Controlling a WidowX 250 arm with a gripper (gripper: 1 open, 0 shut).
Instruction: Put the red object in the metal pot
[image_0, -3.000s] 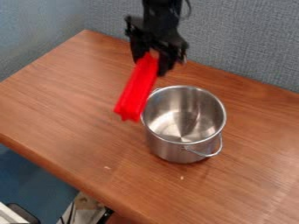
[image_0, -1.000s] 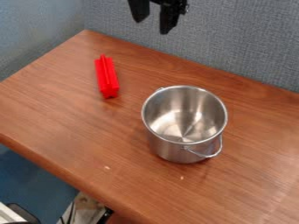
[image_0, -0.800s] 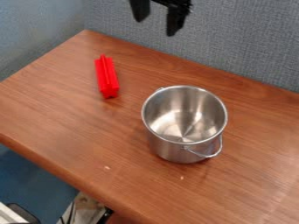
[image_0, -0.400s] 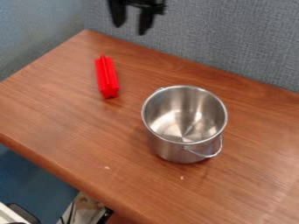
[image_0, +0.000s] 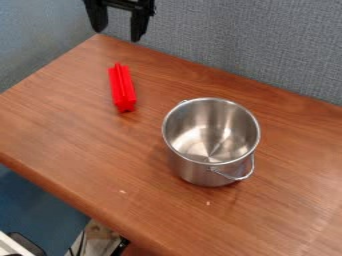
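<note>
The claw (image_0: 120, 25) hangs at the top left with its jaws apart and empty, having slid leftward from above the metal pot (image_0: 210, 139) to a spot beyond the far end of the red block (image_0: 123, 87). The block lies flat on the worktop (image_0: 80, 150), left of the pot and apart from it. The pot is empty, so a fresh grasp looks needed.

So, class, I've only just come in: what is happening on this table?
A robot arm's black gripper hangs open and empty at the top left, above the far edge of the brown wooden table. The bright red, long ridged block lies flat on the table, left of the shiny round steel pot, apart from it. The pot is empty.
</note>
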